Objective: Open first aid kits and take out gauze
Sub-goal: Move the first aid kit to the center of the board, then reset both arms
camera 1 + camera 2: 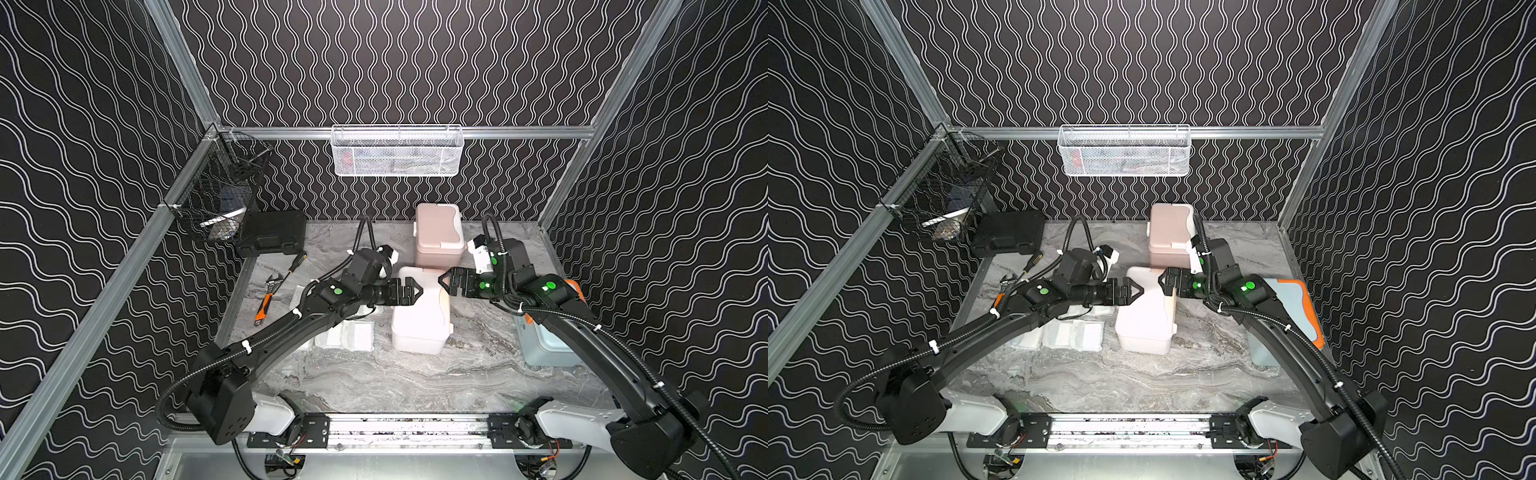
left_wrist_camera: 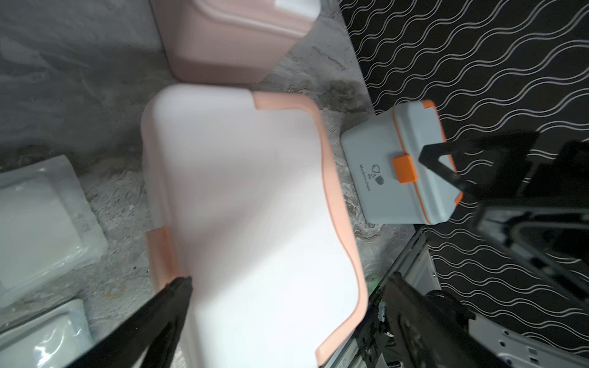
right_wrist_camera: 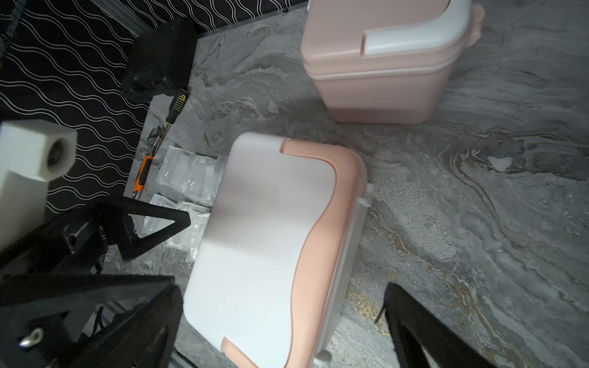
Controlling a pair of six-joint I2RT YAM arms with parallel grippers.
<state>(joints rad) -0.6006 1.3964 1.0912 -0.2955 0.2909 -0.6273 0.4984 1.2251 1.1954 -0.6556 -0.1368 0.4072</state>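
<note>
Three first aid kits stand shut on the marble table. The white one with peach trim (image 1: pixel 419 320) (image 1: pixel 1144 320) is in the middle, the pink one (image 1: pixel 438 235) (image 1: pixel 1169 235) stands behind it, and the light blue one (image 1: pixel 544 347) (image 2: pixel 398 169) lies at the right, partly under my right arm. Several gauze packets (image 1: pixel 349 336) (image 1: pixel 1073 334) (image 3: pixel 188 178) lie left of the white kit. My left gripper (image 1: pixel 411 291) (image 2: pixel 288 283) and right gripper (image 1: pixel 446 282) (image 3: pixel 282 291) face each other just above the white kit's lid (image 2: pixel 248 207) (image 3: pixel 261 239). Both are open and hold nothing.
A black hard case (image 1: pixel 272 232) sits at the back left, with a screwdriver (image 1: pixel 295 264) and an orange-handled wrench (image 1: pixel 266 299) in front of it. A white mesh basket (image 1: pixel 397 151) hangs on the back wall. A black wire basket (image 1: pixel 220 199) hangs at the left corner.
</note>
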